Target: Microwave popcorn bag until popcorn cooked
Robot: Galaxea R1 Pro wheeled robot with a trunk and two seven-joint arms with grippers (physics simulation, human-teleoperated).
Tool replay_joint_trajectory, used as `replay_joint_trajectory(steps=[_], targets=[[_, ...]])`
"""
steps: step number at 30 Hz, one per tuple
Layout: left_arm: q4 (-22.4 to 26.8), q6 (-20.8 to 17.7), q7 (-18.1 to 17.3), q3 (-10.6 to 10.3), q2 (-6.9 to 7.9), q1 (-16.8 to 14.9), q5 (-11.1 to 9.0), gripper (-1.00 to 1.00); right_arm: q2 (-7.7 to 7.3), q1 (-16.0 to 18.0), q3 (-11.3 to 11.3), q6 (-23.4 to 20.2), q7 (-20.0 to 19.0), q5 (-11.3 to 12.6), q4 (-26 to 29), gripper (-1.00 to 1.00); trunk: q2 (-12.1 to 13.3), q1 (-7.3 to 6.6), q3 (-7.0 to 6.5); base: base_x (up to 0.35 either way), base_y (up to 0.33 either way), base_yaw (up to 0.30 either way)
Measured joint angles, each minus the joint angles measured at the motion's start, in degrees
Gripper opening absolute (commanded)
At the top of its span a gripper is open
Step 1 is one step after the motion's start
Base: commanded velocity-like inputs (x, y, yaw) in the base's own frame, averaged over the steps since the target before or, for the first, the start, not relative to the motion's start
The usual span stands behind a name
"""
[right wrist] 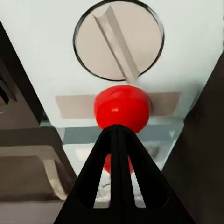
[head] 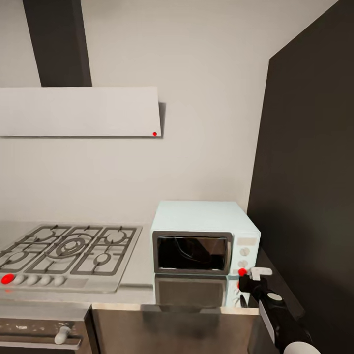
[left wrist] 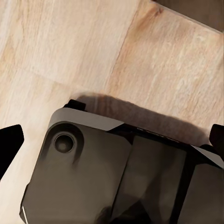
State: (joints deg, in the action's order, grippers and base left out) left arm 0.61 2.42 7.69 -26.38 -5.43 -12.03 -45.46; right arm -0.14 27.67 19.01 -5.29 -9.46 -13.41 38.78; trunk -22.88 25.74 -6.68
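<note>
1. The right gripper (head: pixel 244 281) reaches to the microwave (head: pixel 204 236), fingers pressed together, tips at its red button (right wrist: pixel 122 108).
2. The left gripper (left wrist: pixel 112 140) hangs over wood floor (left wrist: pixel 70 42), fingers spread.
3. One microwave stands on the countertop (head: pixel 142 260), door shut, beside one gas hob (head: pixel 64 250); the bag cannot be made out.

no readable text, labels or numbers anywhere

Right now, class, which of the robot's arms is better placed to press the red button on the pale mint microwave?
Right. The right gripper, fingers together, points at the round red button on the pale mint microwave; the left wrist view faces pale wood floor.
</note>
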Motion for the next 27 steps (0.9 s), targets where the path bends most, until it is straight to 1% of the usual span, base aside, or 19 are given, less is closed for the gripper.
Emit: replay_joint_trajectory(steps=[11, 14, 16, 22, 27], targets=[[0.02, -0.07, 0.01, -0.01, 0.01, 0.01, -0.01, 1.00, -0.45, -0.26, -0.03, 0.16, 0.31, 0.23, -0.39, -1.00, -0.09, -0.03, 0.02, 0.132, 0.000, 0.000], [0.02, -0.06, 0.01, -0.01, 0.01, 0.01, 0.00, 1.00, -1.30, -0.33, 0.01, 0.16, 0.35, 0.13, -2.29, -1.00, -0.09, -0.08, 0.02, 0.104, 0.000, 0.000], [0.02, -0.02, 0.01, -0.01, 0.01, 0.01, -0.01, 1.00, -1.42, -0.64, 0.02, 0.22, 0.38, 0.03, -2.48, -1.00, -0.07, -0.02, 0.01, 0.022, 0.000, 0.000], [0.02, 0.01, 0.01, -0.01, -0.01, 0.01, 0.23, 1.00, -1.56, -0.62, -0.06, 0.17, 0.08, -0.42, -2.51, -1.00, -0.07, -0.01, 0.01, -0.004, 0.000, 0.000], [-0.06, 0.00, 0.00, -0.09, -0.21, 0.00, 0.21, 1.00, -1.50, 0.00, -0.30, 0.02, -0.12, -0.49, -1.84, -1.00, 0.01, 0.05, -0.01, -0.287, 0.000, 0.000]])
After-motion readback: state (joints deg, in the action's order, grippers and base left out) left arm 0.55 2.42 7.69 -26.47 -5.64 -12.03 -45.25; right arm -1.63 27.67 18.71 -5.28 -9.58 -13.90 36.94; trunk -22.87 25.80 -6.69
